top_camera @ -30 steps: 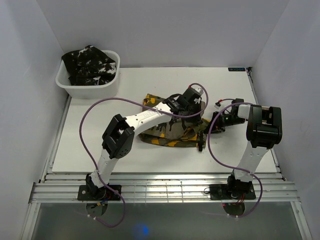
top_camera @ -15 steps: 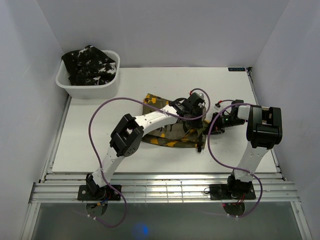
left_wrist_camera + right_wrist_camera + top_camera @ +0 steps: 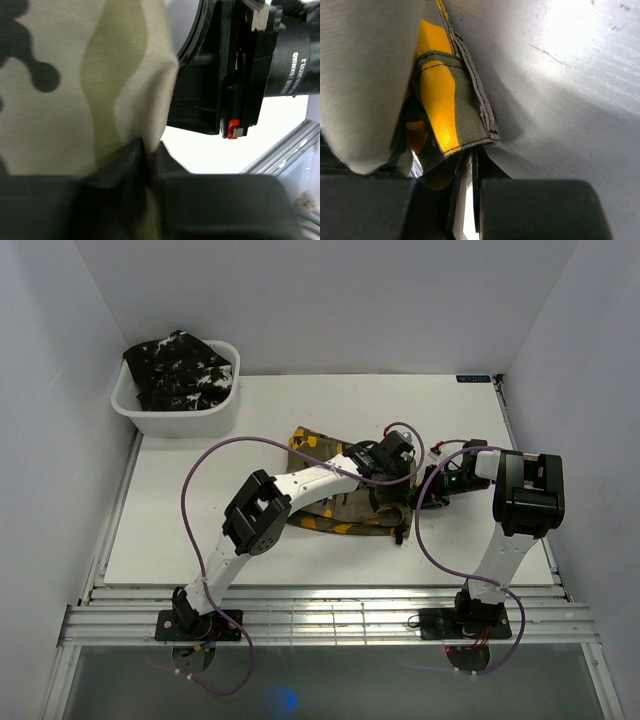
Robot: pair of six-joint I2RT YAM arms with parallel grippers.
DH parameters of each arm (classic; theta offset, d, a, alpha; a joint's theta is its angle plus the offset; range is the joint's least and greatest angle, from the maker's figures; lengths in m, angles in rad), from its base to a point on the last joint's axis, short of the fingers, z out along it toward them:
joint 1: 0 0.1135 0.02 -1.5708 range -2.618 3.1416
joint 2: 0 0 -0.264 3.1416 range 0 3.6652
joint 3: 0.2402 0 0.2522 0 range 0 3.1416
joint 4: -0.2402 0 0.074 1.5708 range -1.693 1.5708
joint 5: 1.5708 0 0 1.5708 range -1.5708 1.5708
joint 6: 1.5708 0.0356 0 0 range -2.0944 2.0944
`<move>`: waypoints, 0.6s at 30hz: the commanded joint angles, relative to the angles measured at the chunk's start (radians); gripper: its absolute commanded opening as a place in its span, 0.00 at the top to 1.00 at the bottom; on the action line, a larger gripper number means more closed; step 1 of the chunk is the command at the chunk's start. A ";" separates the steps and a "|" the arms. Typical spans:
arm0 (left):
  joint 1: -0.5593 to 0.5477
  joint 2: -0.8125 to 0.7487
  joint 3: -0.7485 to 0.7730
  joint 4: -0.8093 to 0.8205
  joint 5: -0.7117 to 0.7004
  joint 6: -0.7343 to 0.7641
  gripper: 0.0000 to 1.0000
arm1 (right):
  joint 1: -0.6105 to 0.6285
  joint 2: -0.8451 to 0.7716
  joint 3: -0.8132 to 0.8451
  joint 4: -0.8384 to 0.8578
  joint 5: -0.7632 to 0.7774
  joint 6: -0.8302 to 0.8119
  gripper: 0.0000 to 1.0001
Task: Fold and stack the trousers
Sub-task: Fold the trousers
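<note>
Cloth work at the middle of the table (image 3: 200, 510): pinching the hem of the olive-grey camouflage trousers (image 3: 345, 512) in the tightly closed right gripper (image 3: 470, 172); resting the left gripper (image 3: 149, 160) on the same pair, jaws narrowly apart around a fold, hold impossible to tell; leaving the black white-flecked trousers (image 3: 180, 365) heaped in the white tub (image 3: 175, 420), far left.

The left arm (image 3: 250, 525) rises from its base to a bent elbow, and its forearm reaches right and away over the tabletop (image 3: 200, 510). The left end effector (image 3: 388, 480) tips downward, its fingers (image 3: 125, 160) close together with a fold of the trousers (image 3: 335, 510) between them. The right arm (image 3: 505, 540) stands steep and folds at the elbow. The right end effector (image 3: 425, 490) sits low and points left, just beside the left one, clamped on the trousers' hem.
</note>
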 commanded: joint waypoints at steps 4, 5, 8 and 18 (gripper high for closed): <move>-0.023 -0.019 0.010 0.022 0.035 0.007 0.53 | 0.007 -0.029 0.006 -0.009 0.005 -0.007 0.92; -0.016 -0.028 0.013 0.029 0.041 0.024 0.51 | 0.005 -0.033 0.009 -0.013 0.009 -0.011 0.92; -0.001 -0.100 -0.011 0.057 0.084 0.116 0.39 | 0.004 -0.043 0.034 -0.047 0.037 -0.033 0.92; 0.305 -0.513 -0.346 0.187 0.607 0.322 0.20 | -0.111 -0.111 0.372 -0.383 0.157 -0.279 0.55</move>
